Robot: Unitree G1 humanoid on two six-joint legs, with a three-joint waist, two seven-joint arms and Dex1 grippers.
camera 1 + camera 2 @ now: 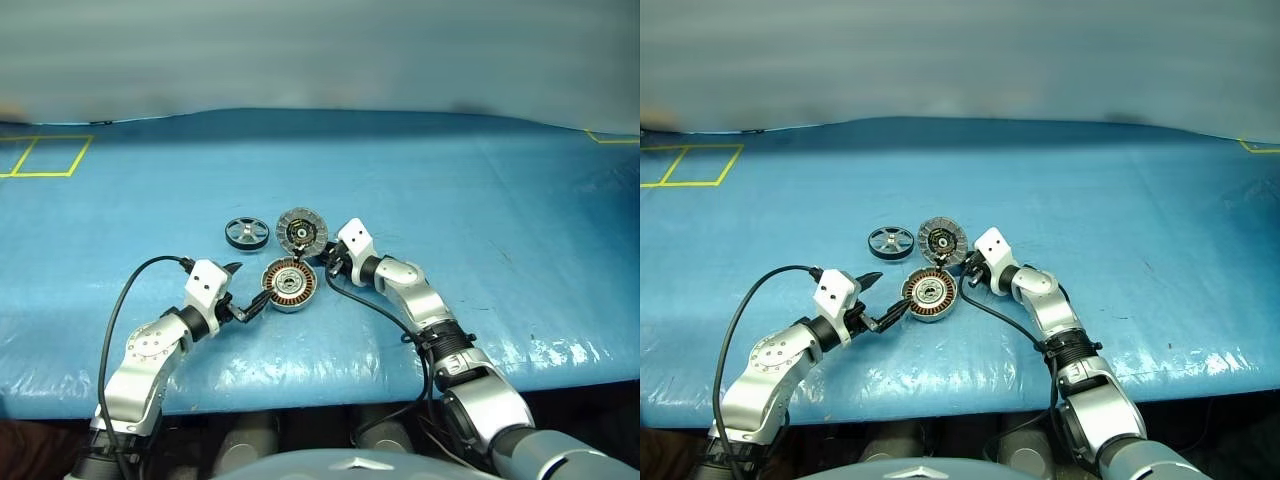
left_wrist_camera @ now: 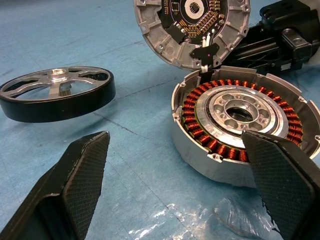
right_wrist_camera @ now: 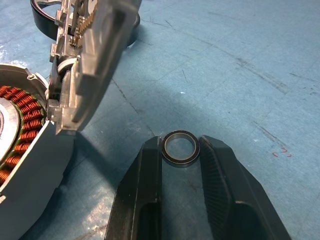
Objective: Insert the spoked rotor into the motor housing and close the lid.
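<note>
Motor housing (image 1: 290,285), front-centre on blue mat (image 1: 480,200): we judge it heavy, stiff. Lid (image 1: 301,232) stands tilted on its far rim. Spoked rotor (image 1: 246,233) lies just left: rigid, slick; take by dark rim. Left gripper (image 2: 180,195) gapes, empty, w/ one finger over housing; right gripper (image 3: 180,150) pinches small ring (image 3: 180,148).

The right gripper (image 3: 181,149) is pinching a small dark metal ring (image 3: 180,148) between its two black fingertips, just above the blue mat (image 3: 240,90). Off to one side the motor housing (image 3: 30,150) is sitting with its copper windings showing, and the lid (image 3: 87,65) is standing tilted up at its rim, apparently touching it.
</note>
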